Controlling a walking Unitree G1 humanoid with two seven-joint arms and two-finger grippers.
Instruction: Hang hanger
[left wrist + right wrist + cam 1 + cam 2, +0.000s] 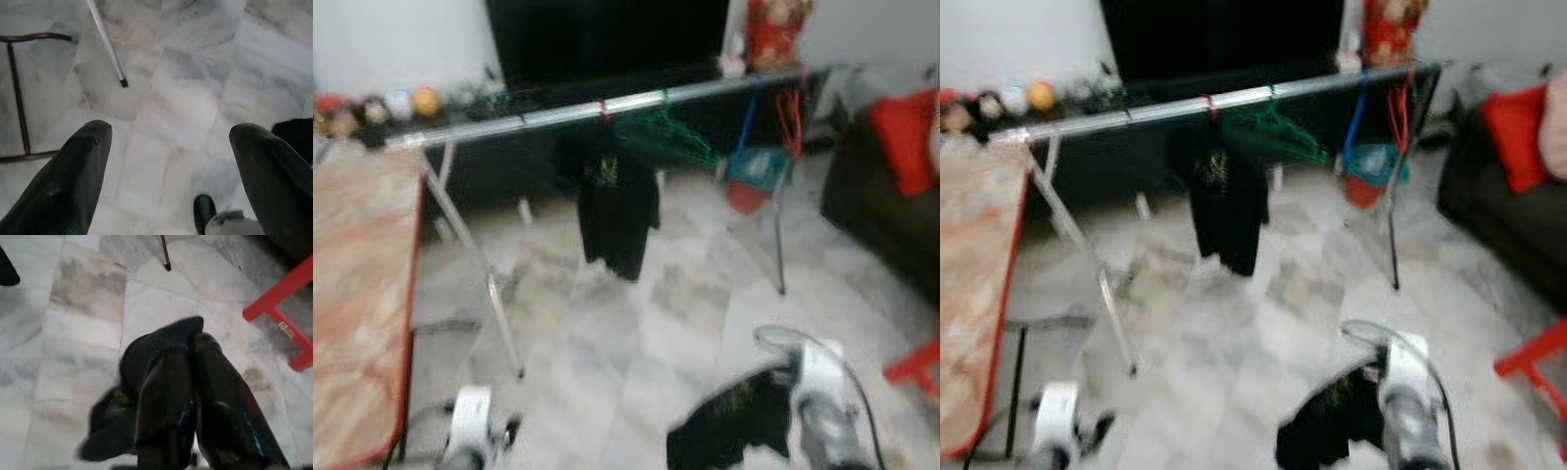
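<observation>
So the thing being carried is a black garment (146,382), bunched up and pinched in the right gripper (190,382), whose two fingers are closed tight on the fabric down low over the marble floor (636,323). I can't actually make out a hanger inside it, could be buried in the cloth. It's soft, floppy and light by the look of it, sagging off to one side, so I'd guess it'll swing and slip if held by the fabric alone; grabbing near the collar or a hook would be the safer bet.

Ahead is the silver drying rack rail (607,106), well apart from the gripper, already carrying a black t-shirt (619,211) and a green hanger (671,137) just beside it.

The left gripper (171,166) hangs low with its fingers spread wide, holding nothing. Table with a reddish marbled top (357,294) on the left, dark sofa with a red cushion (906,137) on the right.
</observation>
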